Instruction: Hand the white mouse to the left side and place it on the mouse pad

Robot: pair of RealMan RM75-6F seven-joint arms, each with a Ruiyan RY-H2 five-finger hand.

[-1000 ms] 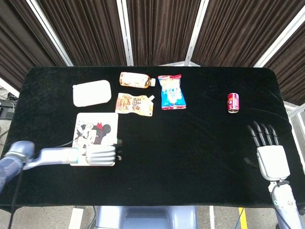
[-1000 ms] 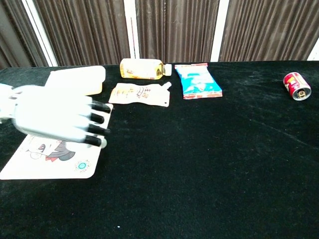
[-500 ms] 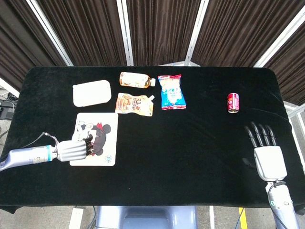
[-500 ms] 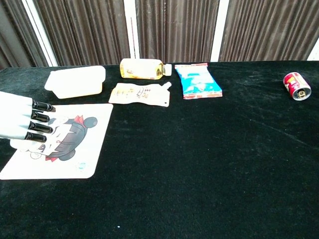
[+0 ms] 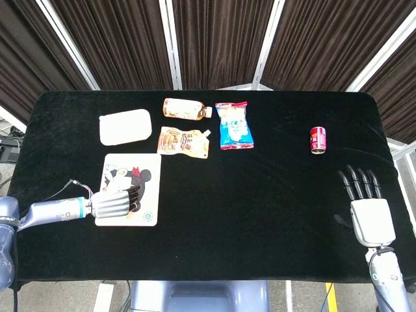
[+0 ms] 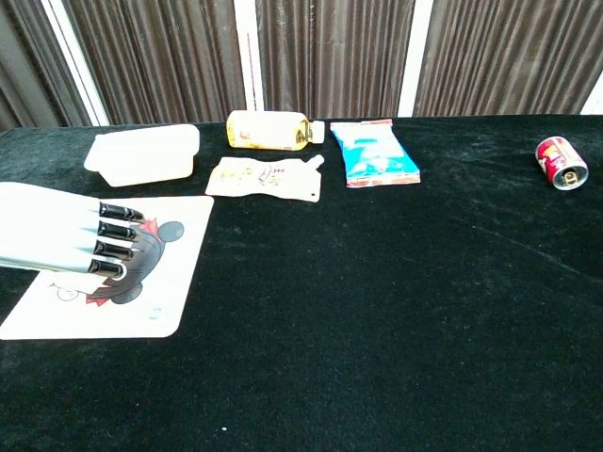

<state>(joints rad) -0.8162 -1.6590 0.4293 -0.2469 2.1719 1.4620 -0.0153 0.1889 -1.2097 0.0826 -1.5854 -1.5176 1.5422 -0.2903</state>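
1. A table (image 5: 273,195) draped in black cloth fills the frame, with dark pleated curtains (image 5: 221,39) behind it.
2. Across the upper middle lie a white box (image 5: 125,126), a bottle (image 5: 185,108), a pouch (image 5: 183,142) and a blue snack bag (image 5: 234,125). A red can (image 5: 318,140) stands apart at the right.
3. The cartoon-printed pad (image 5: 146,166) lies at the lower left.
4. The left hand (image 5: 114,203) lies palm down over the pad's lower left part, dark fingertips pointing right.
5. The mouse is not plainly seen; I cannot tell whether the left hand covers or holds it.
6. The right hand (image 5: 367,208) is at the lower right, fingers straight and apart, holding nothing.
7. Half a second ago the left hand sat at the pad's left edge; now it reaches further onto the pad.
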